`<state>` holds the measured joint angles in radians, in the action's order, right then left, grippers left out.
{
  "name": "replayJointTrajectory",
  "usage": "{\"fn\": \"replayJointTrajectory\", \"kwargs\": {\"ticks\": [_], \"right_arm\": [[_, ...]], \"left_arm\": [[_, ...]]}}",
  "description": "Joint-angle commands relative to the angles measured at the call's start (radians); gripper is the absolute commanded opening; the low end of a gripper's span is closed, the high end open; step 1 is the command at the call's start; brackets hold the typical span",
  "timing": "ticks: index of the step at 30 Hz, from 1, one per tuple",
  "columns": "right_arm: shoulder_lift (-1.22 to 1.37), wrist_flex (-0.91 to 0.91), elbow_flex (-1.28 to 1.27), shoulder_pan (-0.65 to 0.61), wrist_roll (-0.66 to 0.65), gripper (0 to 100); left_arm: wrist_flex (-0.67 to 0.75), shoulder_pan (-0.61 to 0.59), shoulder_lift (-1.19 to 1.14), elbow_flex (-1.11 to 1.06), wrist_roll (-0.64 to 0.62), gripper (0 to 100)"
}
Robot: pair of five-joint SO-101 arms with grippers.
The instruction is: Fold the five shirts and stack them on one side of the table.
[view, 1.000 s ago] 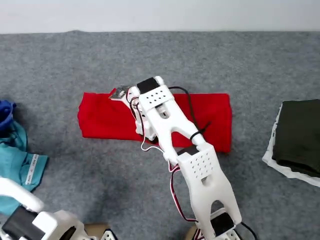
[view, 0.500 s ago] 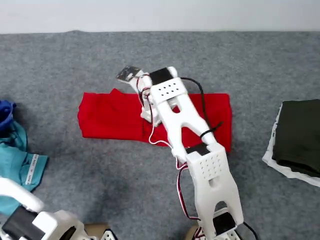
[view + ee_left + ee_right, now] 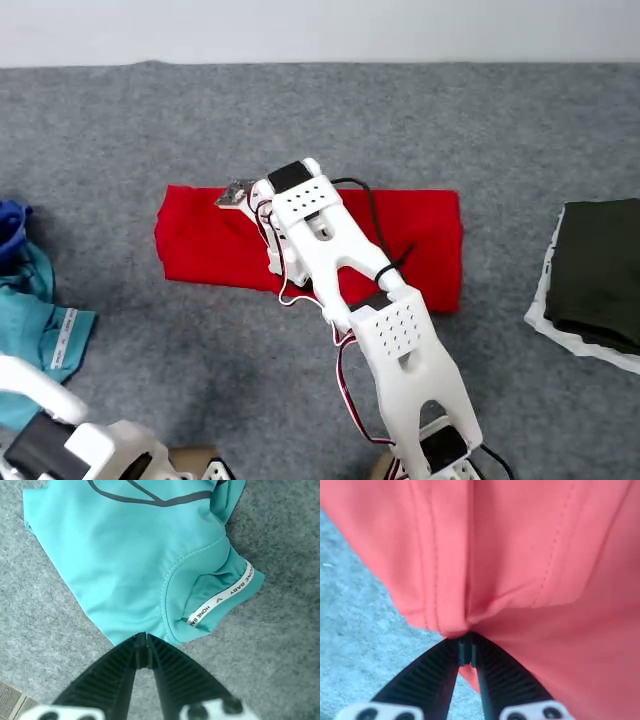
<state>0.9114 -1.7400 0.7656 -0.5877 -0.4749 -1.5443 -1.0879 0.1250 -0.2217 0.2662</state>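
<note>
- Standing over the grey tabletop (image 3: pixel 400 120), I see a teal shirt (image 3: pixel 40 320) lying rumpled and unfolded at the 9 o'clock edge. Its white neck tape is turned up, and a blue garment (image 3: pixel 10 230) touches it on the 12 o'clock side.
- Down at about 7 o'clock, the left arm (image 3: pixel 60 430) sits low by the near edge, just beside the teal shirt.
- From that arm's wrist, the left end effector (image 3: pixel 145 650) has its two black fingers pressed together. The tips meet right at the hem of the teal shirt; whether any cloth is caught between them I cannot tell.
- Across the middle lies the red shirt (image 3: pixel 210 240), folded into a long band running from 9 to 3 o'clock, flat on the tabletop.
- The right arm (image 3: pixel 400 350) rises from the 6 o'clock edge and leans toward 11 o'clock, crossing over the red band.
- The right end effector (image 3: pixel 232 193) sits at the band's near edge, around the middle of its length. Seen from the wrist, its fingers are clamped on a bunched fold of the red shirt, with the cloth puckered at the tips.
- Over at 3 o'clock, well apart from the red shirt, a dark shirt (image 3: pixel 600 275) lies folded on top of a white shirt (image 3: pixel 545 310). The white shirt's edge peeks out from under it on the 9 o'clock and 6 o'clock sides.
</note>
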Motion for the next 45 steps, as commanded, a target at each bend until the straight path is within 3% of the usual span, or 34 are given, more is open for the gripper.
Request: {"fn": "replayJointTrajectory", "kwargs": {"ticks": [1, 13, 19, 23, 28, 32, 37, 45], "right_arm": [[-0.101, -0.021, 0.012, 0.025, 0.003, 0.9], [-0.303, -0.054, 0.008, 0.124, 0.008, 0.9], [-0.358, -0.058, -0.009, 0.245, 0.109, 0.9], [-0.36, -0.056, -0.009, 0.357, 0.16, 1.3], [-0.36, -0.056, -0.009, 0.487, 0.23, 14.4], [-0.332, -0.053, -0.009, 0.547, 0.327, 23.0], [-0.183, -0.053, -0.005, 0.572, 0.44, 24.0], [-0.05, 0.045, -0.005, 0.57, 0.468, 24.0]], "left_arm": [[-0.011, 0.0, 0.014, 0.031, -0.002, 1], [-0.028, 0.005, 0.015, 0.036, 0.002, 1], [-0.106, 0.003, 0.095, 0.031, 0.011, 1], [-0.149, 0.008, 0.229, 0.031, 0.101, 1], [-0.209, 0.005, 0.338, -0.002, 0.184, 1], [-0.209, 0.002, 0.413, -0.096, 0.192, 1], [-0.209, 0.008, 0.496, -0.171, 0.192, 1], [-0.209, 0.008, 0.508, -0.171, 0.192, 1]]}}
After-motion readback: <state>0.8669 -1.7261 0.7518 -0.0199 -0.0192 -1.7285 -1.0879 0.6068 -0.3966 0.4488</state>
